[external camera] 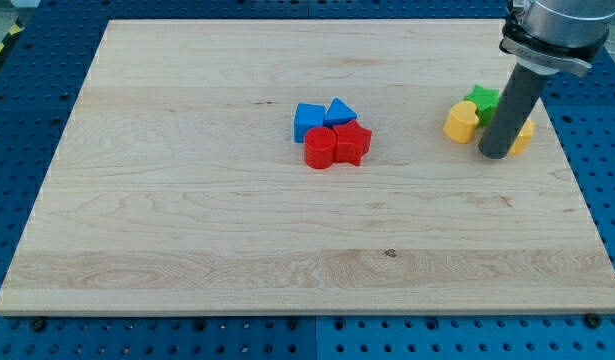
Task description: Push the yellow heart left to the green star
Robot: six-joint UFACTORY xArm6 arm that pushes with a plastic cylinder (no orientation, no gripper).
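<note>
Yellow heart [461,121] at bench [187,250] right side, touching green star [482,99] lower-left. Tip [495,154] just right of heart, in front of second yellow block [526,136]. Tool: plain rod, no jaws. Risk: off-centre push spins heart past star, or drags star.

A pale wooden board [187,200] is carrying two block clusters — blue [308,121] and red [352,144] mid-board, yellow heart [461,122] and green star [482,100] at the view's right.
</note>
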